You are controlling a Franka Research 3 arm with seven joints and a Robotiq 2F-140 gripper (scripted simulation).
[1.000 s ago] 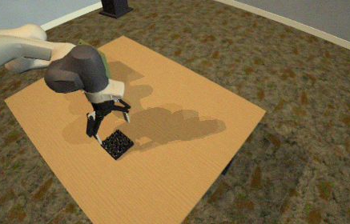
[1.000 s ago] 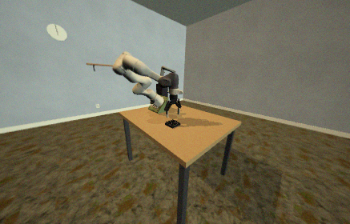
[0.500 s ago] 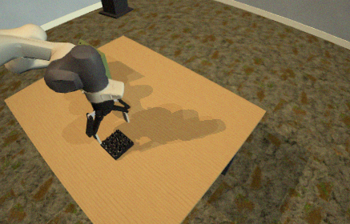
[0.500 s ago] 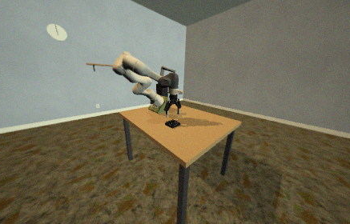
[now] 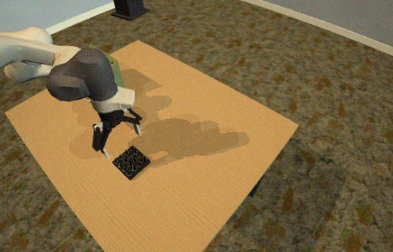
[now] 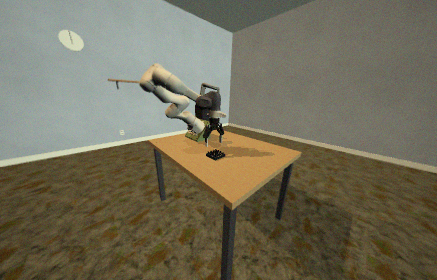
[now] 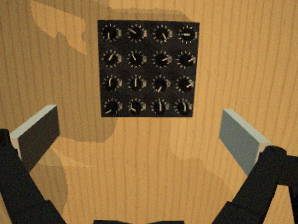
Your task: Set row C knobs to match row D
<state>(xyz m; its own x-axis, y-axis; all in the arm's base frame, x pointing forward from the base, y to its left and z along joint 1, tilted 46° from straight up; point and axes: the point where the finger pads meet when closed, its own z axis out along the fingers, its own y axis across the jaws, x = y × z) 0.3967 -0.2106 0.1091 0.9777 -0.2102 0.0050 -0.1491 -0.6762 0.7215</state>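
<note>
The black knob box lies flat on the table. In the wrist view the printed names are right of their knobs, so the front faces right. Row C is the third column from the left, row D the rightmost, knob 1 lowest. Lines of C1 and D1 look roughly upward; C2 down, D2 rightward; C3 and D3 right and slightly up; C4 down-right; D4 horizontal. My gripper is open, above the table beside the box. The socket is not discernible.
The wooden table extends around the box. A green object stands at the back, behind the arm and partly hidden by it. Arm shadows fall across the table.
</note>
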